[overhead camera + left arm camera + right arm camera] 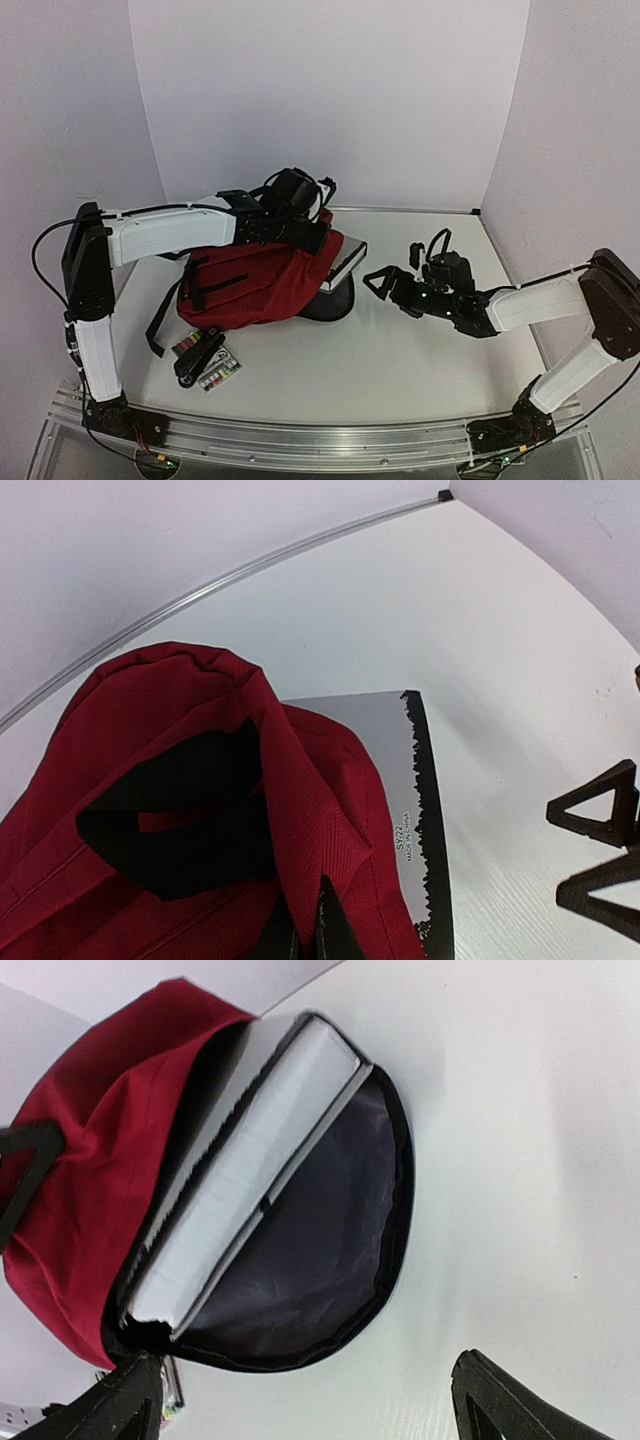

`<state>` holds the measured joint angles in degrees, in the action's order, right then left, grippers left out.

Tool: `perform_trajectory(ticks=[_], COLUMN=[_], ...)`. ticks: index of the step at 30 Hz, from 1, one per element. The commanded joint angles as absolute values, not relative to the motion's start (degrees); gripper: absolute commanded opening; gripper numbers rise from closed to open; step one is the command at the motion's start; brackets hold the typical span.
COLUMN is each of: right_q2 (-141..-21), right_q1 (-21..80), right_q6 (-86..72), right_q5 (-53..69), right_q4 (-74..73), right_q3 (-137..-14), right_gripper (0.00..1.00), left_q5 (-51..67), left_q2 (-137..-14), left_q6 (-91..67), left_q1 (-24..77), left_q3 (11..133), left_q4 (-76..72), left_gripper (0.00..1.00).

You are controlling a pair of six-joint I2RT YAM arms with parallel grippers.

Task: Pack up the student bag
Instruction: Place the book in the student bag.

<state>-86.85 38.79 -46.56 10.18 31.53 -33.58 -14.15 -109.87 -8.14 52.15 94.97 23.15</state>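
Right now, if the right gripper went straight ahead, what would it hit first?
Probably the student bag: the open right gripper faces its unzipped mouth, so the grey-lined flap on the table comes first, the book just behind. Height is unclear; it might clear the flap and meet the book.

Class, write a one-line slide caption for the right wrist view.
Thick book lodged in the student bag's open mouth, framed by the right gripper's open fingers.
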Motion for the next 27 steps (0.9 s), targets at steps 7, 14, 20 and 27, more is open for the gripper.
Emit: perform_trajectory(ticks=[7,14,20,27], right_q2=[-85.2,-91.5,-98.9,-108.5], right_q1=[36.9,36.9,37.0,36.8], right_q6=[-56.5,-58.7,-59.2,-59.7], right_q5=[20.9,21.8,22.6,23.7], right_q4=[37.5,40.6,41.3,43.8], right_q3=[-36.8,-40.2,-44.5,-51.4], right_gripper=[0.98,0.98,0.98,0.97], left_q5=[-6.1,-3.4,-2.4,-0.6], left_q2=[-91.9,-86.4,-84.7,-81.9], left_q6=[-14.9,-17.5,-18.2,-17.8], left_q1=[49.2,47.3,46.9,46.4], left_q3=[86.3,80.4,78.7,76.8], left_q4=[14.9,12.3,12.2,11.6], left_gripper=[0.0,0.0,0.0,0.0])
